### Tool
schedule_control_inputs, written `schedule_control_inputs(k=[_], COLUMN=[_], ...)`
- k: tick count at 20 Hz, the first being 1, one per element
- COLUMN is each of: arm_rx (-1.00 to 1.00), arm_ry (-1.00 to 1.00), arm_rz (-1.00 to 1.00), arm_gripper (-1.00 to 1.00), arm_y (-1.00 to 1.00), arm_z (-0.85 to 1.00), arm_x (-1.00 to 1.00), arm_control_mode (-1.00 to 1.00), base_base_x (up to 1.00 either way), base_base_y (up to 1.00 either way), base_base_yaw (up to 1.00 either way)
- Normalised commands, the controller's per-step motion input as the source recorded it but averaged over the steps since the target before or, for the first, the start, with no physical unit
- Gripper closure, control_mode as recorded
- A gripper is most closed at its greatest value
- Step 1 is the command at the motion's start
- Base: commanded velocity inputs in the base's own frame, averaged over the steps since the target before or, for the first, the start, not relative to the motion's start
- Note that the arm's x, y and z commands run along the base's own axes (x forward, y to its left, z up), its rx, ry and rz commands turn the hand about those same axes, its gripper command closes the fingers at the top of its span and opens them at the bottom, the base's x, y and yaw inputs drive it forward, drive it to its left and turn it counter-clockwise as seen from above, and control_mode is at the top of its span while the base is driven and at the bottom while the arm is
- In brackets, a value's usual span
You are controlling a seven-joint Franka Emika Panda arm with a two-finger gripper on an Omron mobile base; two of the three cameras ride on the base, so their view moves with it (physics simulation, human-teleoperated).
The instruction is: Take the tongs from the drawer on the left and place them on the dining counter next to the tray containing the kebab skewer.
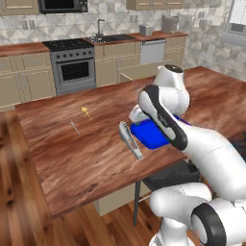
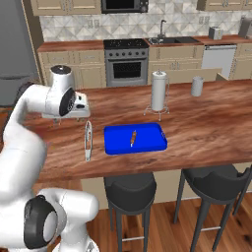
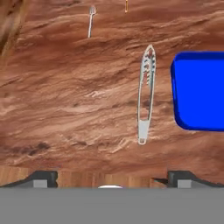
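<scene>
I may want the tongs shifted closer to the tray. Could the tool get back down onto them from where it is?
Probably yes: the slim silver metal tongs lie free on the reddish-brown wooden counter, apart from the blue rectangular tray, nothing over them, with the tool open above.

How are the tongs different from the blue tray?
The tongs are thin, long and silver-grey; the tray is wide, flat and bright blue. The tongs carry nothing; the tray holds a small orange-brown kebab skewer. The tongs lie just off the tray's left edge as the right base view shows it, not in it. Both rest flat on the dining counter, untouched.
</scene>
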Motion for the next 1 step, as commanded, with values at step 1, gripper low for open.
schedule_control_inputs(k=[1], arm_rx=[0.0], arm_ry=[-0.25], arm_rz=[0.0], arm_gripper=[-1.0], arm_y=[-0.06], arm_z=[0.82], arm_x=[-1.0], arm_control_mode=[-1.0], base_base_x=[0.0], base_base_y=[0.0], base_base_yaw=[0.0])
